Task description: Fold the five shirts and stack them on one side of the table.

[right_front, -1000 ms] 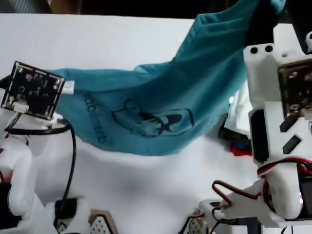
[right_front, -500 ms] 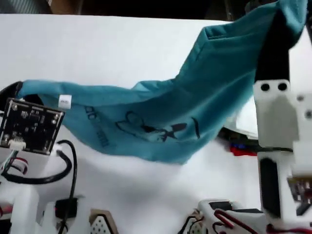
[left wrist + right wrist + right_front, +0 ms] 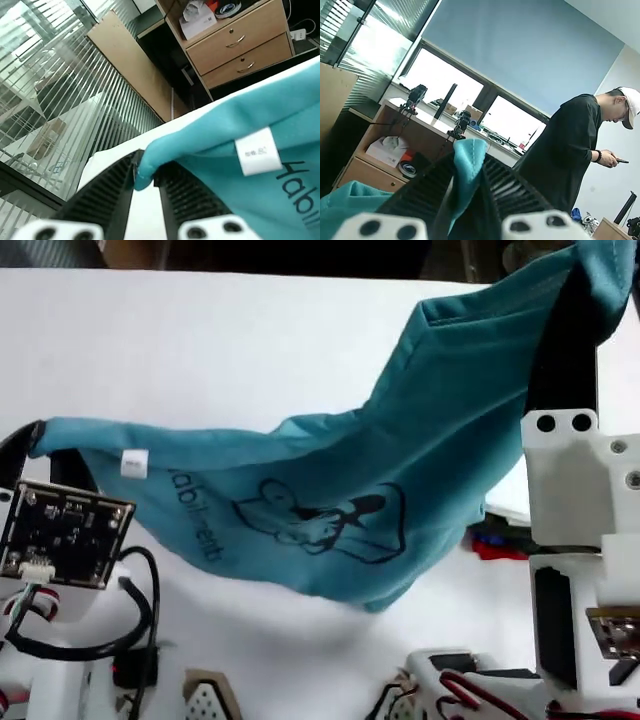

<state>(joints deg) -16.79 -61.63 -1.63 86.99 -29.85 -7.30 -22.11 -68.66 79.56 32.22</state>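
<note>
A teal shirt (image 3: pixel 330 490) hangs stretched between two robot arms above a white surface (image 3: pixel 200 340). The left claw (image 3: pixel 146 162) is closed narrowly on one corner of the cloth, low and near the surface's left side (image 3: pixel 30 445). The right claw (image 3: pixel 469 155) pinches another bunch of the same shirt, held much higher at the far right (image 3: pixel 575 290). Between them the shirt slopes down and its middle sags toward the surface; whether it touches cannot be told.

The step appears to be spreading the shirt out before folding. To do it well, both pinches need to hold firm while the corners are drawn apart, so the top edge pulls straight. The high side would best come down level with the low side, letting the sagging belly land first and the rest lie flat without creases.

The cloth looks thin, soft and matte, like jersey knit, draping in loose rounded folds. It carries a dark line drawing (image 3: pixel 320 520) and a small white sewn label (image 3: pixel 257 150). The claw fingers (image 3: pixel 115 185) are black, hard and ribbed.
</note>
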